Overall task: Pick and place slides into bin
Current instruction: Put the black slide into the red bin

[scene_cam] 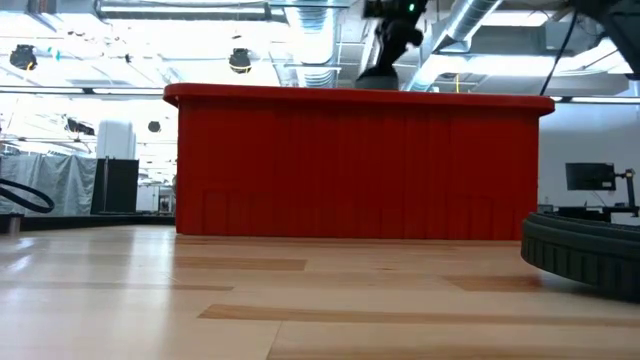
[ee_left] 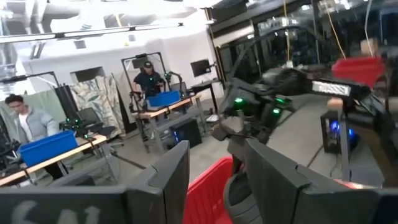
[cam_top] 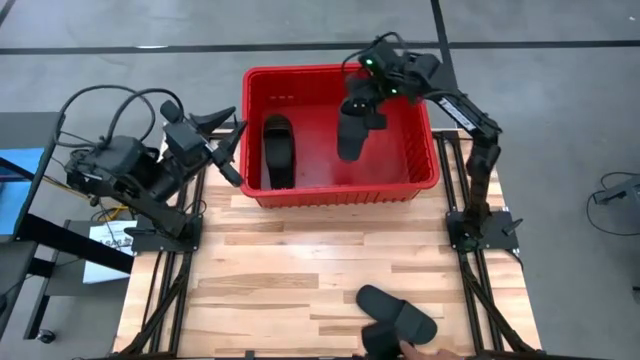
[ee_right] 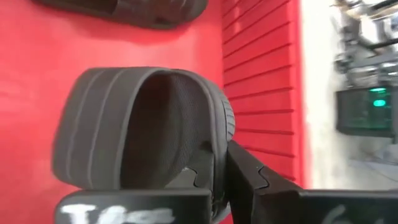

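Red bin (cam_top: 342, 190), upper centre, beneath a gripped slide (cam_top: 352, 135).
Right gripper (cam_top: 368, 102) clenched that slide; left gripper (cam_top: 232, 150), centre-left, stood released.

The robot's right arm reaches in from the table's right edge, elbow raised and wrist bent downward, its right claw (cam_top: 362, 112) pinched shut on the strap of a black slide (cam_top: 352, 135) hanging below it. The left arm sits folded at the table's left edge, its left claw (cam_top: 228, 140) partly open, gripping nothing, fingers pointing toward the right arm.
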Available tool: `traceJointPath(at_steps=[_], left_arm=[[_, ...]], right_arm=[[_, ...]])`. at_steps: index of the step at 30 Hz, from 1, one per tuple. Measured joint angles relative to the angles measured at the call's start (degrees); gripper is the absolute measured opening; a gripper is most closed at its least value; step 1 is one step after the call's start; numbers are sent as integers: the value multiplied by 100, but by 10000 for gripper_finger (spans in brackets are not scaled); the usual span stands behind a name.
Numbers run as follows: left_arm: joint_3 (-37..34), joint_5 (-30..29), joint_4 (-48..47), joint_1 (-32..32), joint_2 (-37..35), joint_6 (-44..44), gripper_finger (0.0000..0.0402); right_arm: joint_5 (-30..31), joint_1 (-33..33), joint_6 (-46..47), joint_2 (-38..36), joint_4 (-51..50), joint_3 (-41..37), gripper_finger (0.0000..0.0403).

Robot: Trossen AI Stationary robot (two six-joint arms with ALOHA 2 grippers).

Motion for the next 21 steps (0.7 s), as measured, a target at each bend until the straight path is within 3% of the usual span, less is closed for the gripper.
traceJointPath(at_steps=[4, 11, 21], left_arm=[[0, 5, -173, 1, 42, -153, 145], [-2, 2, -162, 1, 37, -303, 145], [-2, 1, -165, 3, 37, -304, 145]], right_arm=[[-213, -173, -239, 380, -115, 0, 6], [-1134, -535, -243, 726, -107, 0, 5], [-1464, -829, -237, 1215, -15, 0, 5]])
